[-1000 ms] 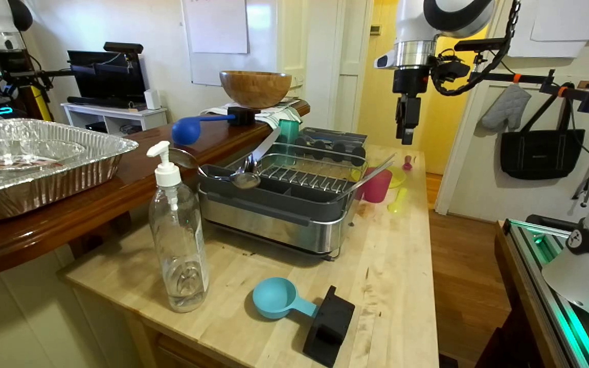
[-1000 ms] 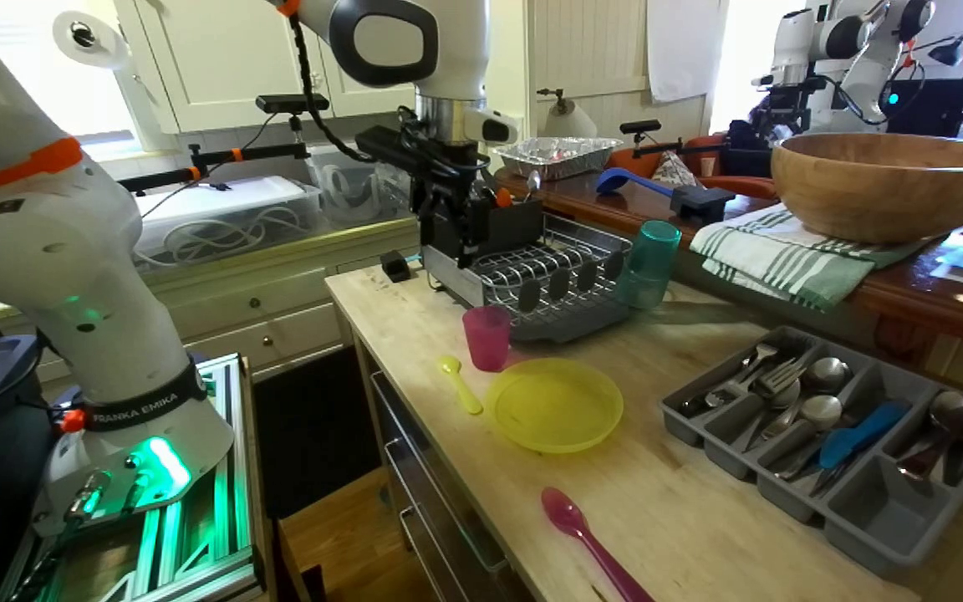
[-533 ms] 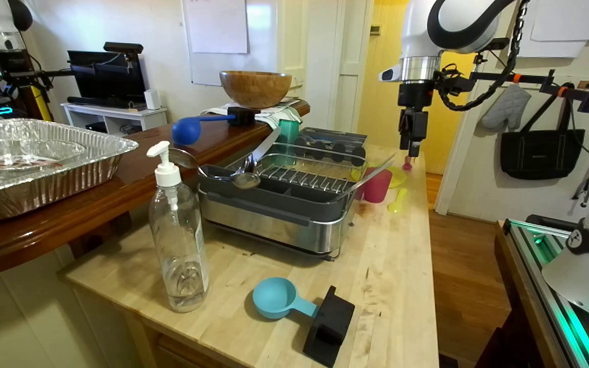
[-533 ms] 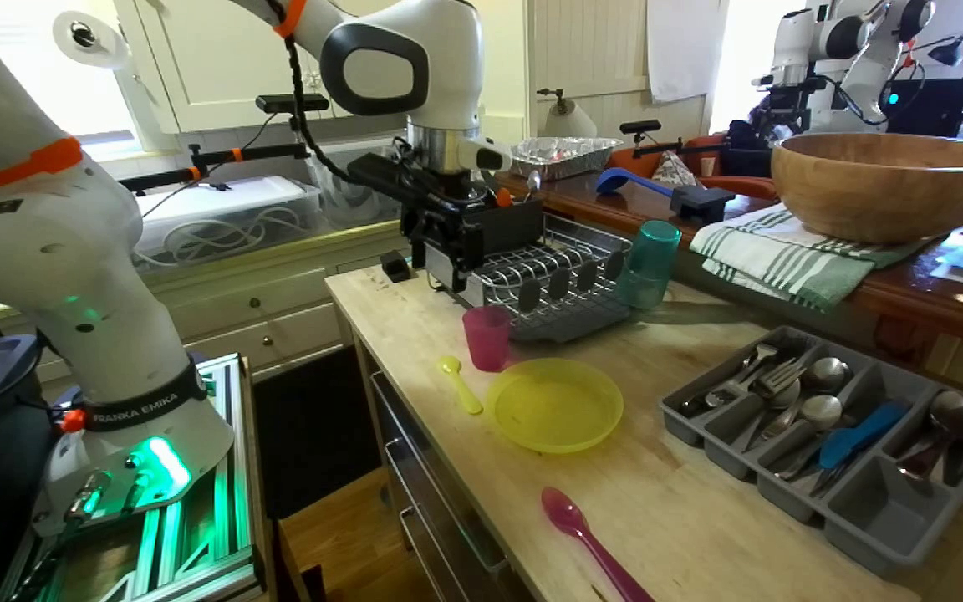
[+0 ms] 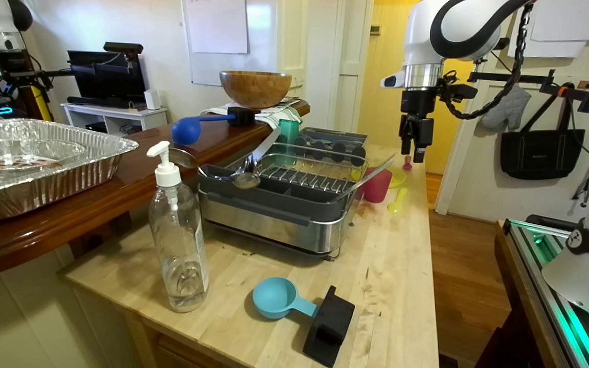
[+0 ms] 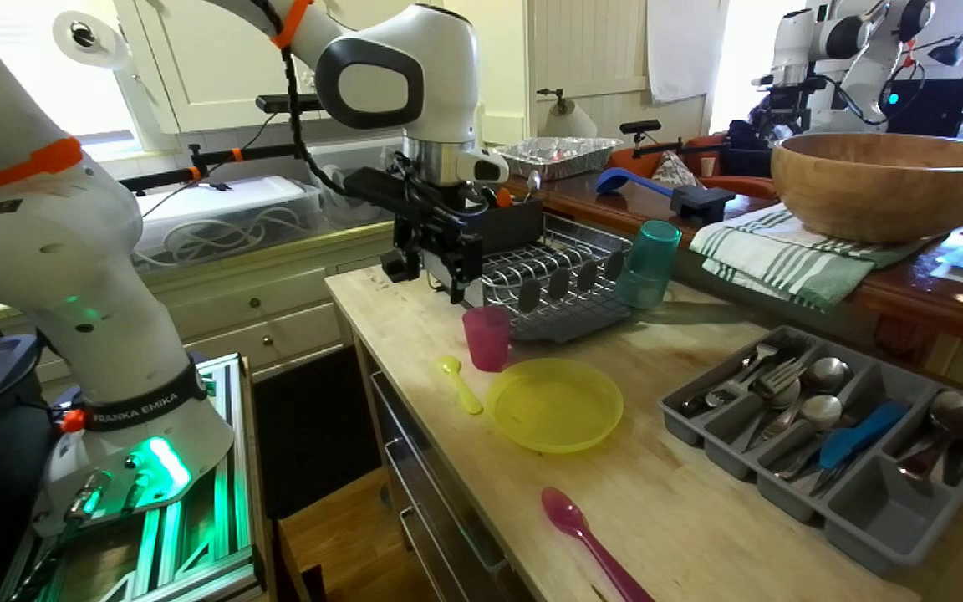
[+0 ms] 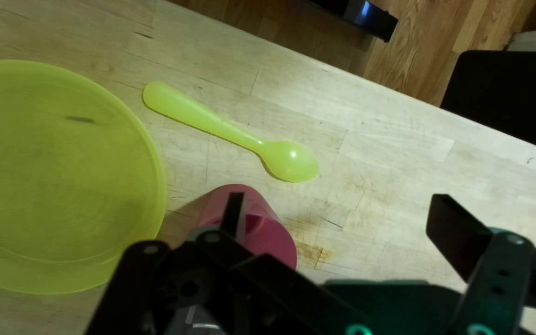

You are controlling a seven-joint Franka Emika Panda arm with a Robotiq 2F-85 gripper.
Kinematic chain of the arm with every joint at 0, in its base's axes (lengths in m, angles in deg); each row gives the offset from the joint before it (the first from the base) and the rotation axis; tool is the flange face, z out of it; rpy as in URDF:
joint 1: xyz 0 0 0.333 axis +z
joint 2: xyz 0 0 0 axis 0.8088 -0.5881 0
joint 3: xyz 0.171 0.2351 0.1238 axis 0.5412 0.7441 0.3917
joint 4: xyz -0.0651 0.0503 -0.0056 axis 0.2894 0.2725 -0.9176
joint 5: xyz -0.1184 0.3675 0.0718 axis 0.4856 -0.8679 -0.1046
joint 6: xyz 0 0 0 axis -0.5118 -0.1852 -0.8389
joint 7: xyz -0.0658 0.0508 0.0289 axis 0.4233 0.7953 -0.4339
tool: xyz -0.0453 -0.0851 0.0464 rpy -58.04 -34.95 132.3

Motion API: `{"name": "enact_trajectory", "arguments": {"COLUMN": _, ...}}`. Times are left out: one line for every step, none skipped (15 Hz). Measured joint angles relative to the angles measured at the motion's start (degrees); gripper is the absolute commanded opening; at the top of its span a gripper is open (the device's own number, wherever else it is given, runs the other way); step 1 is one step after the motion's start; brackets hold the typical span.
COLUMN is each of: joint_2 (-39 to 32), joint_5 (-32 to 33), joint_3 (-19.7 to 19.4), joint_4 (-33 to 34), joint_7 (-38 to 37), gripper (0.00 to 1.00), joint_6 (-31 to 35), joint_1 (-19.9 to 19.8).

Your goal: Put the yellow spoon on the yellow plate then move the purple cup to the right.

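One yellow spoon [image 7: 231, 130] lies just beside the yellow plate [image 7: 61, 177]; claw [image 7: 340, 209] spread, empty, above plate level, presumably to straddle spoon for pickup.

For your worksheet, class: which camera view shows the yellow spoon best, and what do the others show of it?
The wrist view: the yellow spoon appears large, whole and uncovered, seen from above. Both exterior views also show it, near the purple cup, but much smaller, so its shape is harder to read.
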Motion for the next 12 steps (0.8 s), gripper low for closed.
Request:
{"name": "enact_trajectory", "arguments": {"joint_2": 0.00, "joint_5": 0.00, "joint_3": 0.00, "joint_4": 0.00, "joint_7": 0.07, "gripper": 1.00, "joint_6": 0.00, "joint_1": 0.00}}
{"name": "enact_trajectory", "arguments": {"joint_2": 0.00, "joint_5": 0.00, "joint_3": 0.02, "joint_4": 0.02, "joint_7": 0.07, "gripper": 1.00, "joint_6": 0.00, "joint_1": 0.00}}
{"name": "enact_trajectory", "arguments": {"joint_2": -0.05, "joint_5": -0.02, "joint_3": 0.05, "joint_4": 0.02, "joint_7": 0.06, "gripper": 1.00, "joint_6": 0.00, "joint_1": 0.00}}
{"name": "enact_trajectory", "arguments": {"joint_2": -0.26, "joint_5": -0.02, "joint_3": 0.09, "joint_4": -0.02, "joint_7": 0.07, "gripper": 1.00, "joint_6": 0.00, "joint_1": 0.01}}
{"name": "enact_trajectory", "arguments": {"joint_2": -0.64, "joint_5": -0.09, "joint_3": 0.10, "joint_4": -0.16, "joint_7": 0.71, "gripper": 1.00, "joint_6": 0.00, "joint_1": 0.06}}
{"name": "enact_trajectory", "arguments": {"joint_2": -1.06, "joint_5": -0.12, "joint_3": 0.09, "joint_4": -0.37, "joint_7": 1.69, "gripper": 1.00, "joint_6": 0.05, "joint_1": 0.07}}
{"name": "enact_trajectory", "arguments": {"joint_2": -1.45, "joint_5": -0.15, "joint_3": 0.02, "joint_4": -0.67, "joint_7": 2.93, "gripper": 1.00, "joint_6": 0.29, "joint_1": 0.07}}
{"name": "enact_trajectory", "arguments": {"joint_2": -1.73, "joint_5": -0.27, "joint_3": -0.07, "joint_4": -1.09, "joint_7": 4.33, "gripper": 1.00, "joint_6": 0.88, "joint_1": 0.06}}
{"name": "enact_trajectory", "arguments": {"joint_2": -1.93, "joint_5": -0.29, "joint_3": -0.21, "joint_4": -1.74, "joint_7": 5.77, "gripper": 1.00, "joint_6": 2.04, "joint_1": 0.03}}
{"name": "enact_trajectory", "arguments": {"joint_2": -2.10, "joint_5": -0.29, "joint_3": -0.36, "joint_4": -2.51, "joint_7": 7.15, "gripper": 1.00, "joint_6": 3.48, "joint_1": 0.00}}
{"name": "enact_trajectory", "arguments": {"joint_2": -2.21, "joint_5": -0.29, "joint_3": -0.52, "joint_4": -3.36, "joint_7": 8.44, "gripper": 1.00, "joint_6": 5.04, "joint_1": -0.02}}
{"name": "enact_trajectory", "arguments": {"joint_2": -2.36, "joint_5": -0.29, "joint_3": -0.69, "joint_4": -4.31, "joint_7": 9.57, "gripper": 1.00, "joint_6": 6.82, "joint_1": -0.05}}
